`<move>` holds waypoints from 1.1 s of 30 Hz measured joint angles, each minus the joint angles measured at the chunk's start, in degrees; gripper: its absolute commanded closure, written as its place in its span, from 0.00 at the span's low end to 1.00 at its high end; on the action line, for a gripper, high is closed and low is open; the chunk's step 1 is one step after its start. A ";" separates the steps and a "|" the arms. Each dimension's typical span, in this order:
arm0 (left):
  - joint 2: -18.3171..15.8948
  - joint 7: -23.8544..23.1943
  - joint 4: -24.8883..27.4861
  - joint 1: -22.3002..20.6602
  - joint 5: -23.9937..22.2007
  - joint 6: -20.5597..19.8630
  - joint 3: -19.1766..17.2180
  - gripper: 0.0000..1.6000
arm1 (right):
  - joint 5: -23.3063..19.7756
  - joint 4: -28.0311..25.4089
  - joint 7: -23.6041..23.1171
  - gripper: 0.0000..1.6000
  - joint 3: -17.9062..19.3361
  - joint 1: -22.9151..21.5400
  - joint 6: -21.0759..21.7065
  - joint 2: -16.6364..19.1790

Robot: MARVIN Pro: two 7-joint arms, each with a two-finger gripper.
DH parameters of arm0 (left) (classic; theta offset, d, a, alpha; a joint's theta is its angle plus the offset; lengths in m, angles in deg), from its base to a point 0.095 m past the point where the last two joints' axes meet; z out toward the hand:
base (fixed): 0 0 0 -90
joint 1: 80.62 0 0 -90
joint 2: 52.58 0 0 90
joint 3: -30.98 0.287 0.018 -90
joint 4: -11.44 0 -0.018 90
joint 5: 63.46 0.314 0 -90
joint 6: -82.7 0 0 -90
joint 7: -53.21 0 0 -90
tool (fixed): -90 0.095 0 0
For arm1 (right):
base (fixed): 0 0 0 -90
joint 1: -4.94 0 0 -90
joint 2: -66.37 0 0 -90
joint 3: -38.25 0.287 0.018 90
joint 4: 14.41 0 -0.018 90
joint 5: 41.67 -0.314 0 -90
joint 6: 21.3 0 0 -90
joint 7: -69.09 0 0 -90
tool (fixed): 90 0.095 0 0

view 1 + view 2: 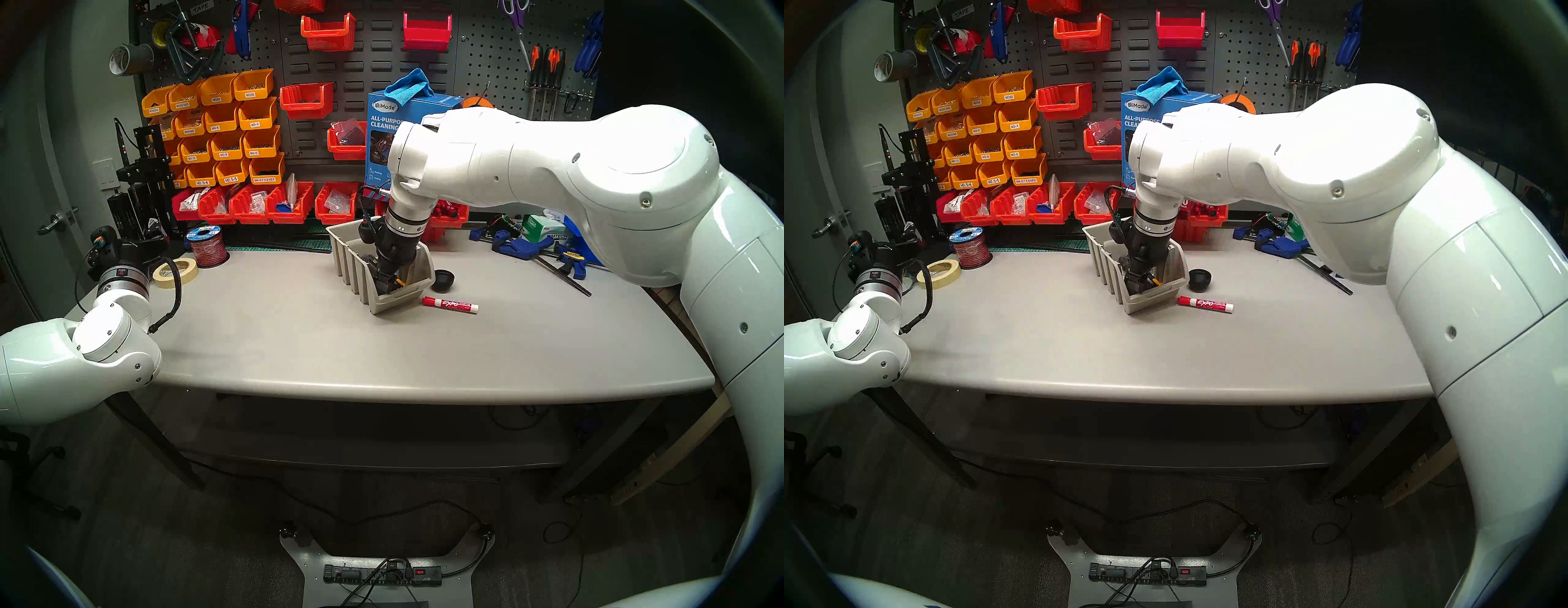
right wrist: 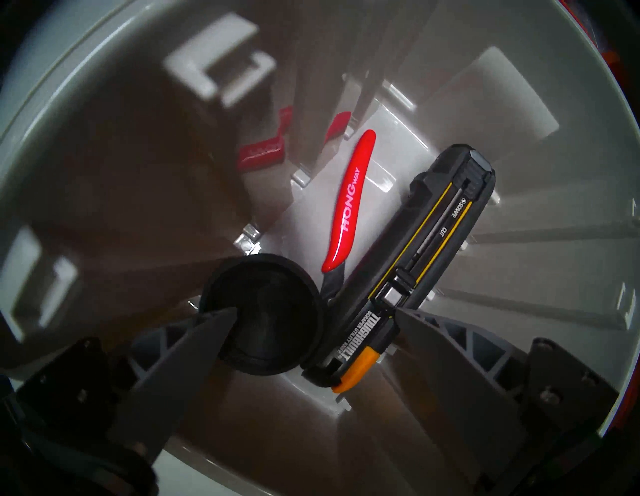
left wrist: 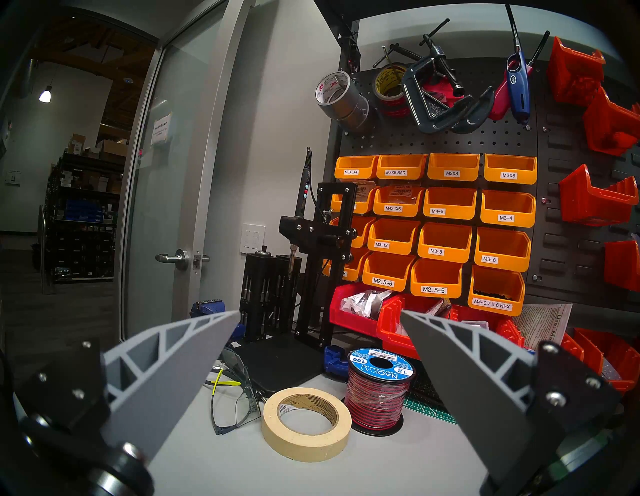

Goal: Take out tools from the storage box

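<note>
Inside, red-handled tool (image 2: pixel 348 204) beside black scraper knife (image 2: pixel 415 263)

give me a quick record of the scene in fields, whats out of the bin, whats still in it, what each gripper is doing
out of bin: Expo marker and one black round cup, on the table
still in bin: second black cup, black utility knife with yellow lines, red-handled tool
bin: beige storage box, mid-table
right gripper: inside the box, open, fingers on either side of the cup and knife
left gripper: open, empty, at the table's left end
</note>
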 measured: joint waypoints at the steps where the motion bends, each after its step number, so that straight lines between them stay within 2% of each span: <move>1: 0.00 0.00 0.00 0.00 0.00 0.00 0.00 0.00 | 0.10 0.79 -1.04 0.11 -0.18 0.13 -0.10 -0.29; 2: 0.00 0.00 0.00 0.00 0.00 0.00 0.00 0.00 | 0.21 1.58 -2.09 0.16 -0.37 0.26 -0.19 -0.58; 3: 0.00 0.00 0.00 0.00 0.00 0.00 0.00 0.00 | 0.29 2.13 -2.76 0.16 -0.49 0.37 -0.34 -0.77; 4: 0.00 0.00 0.00 0.00 0.00 0.00 0.00 0.00 | 0.38 2.67 -3.43 0.21 -0.62 0.47 -0.49 -0.96; 5: 0.00 0.00 0.00 0.00 0.00 0.00 0.00 0.00 | 0.60 4.13 -5.07 0.31 -0.93 0.81 -1.00 -1.44; 8: 0.00 0.00 0.00 0.00 0.00 0.00 0.00 0.00 | 0.90 5.92 -6.77 0.34 -1.32 1.34 -1.69 -2.03; 14: 0.00 0.00 0.00 0.00 0.00 0.00 0.00 0.00 | 1.66 10.38 -10.40 0.31 -2.25 3.08 -3.85 -3.58; 18: 0.00 0.00 0.00 0.00 0.00 0.00 -0.01 0.00 | 2.16 13.11 -12.50 0.23 -2.82 4.37 -5.26 -4.70; 33: 0.00 0.00 0.00 0.00 0.00 0.00 -0.01 0.00 | 3.55 20.23 -15.22 0.30 -4.91 8.21 -8.79 -6.30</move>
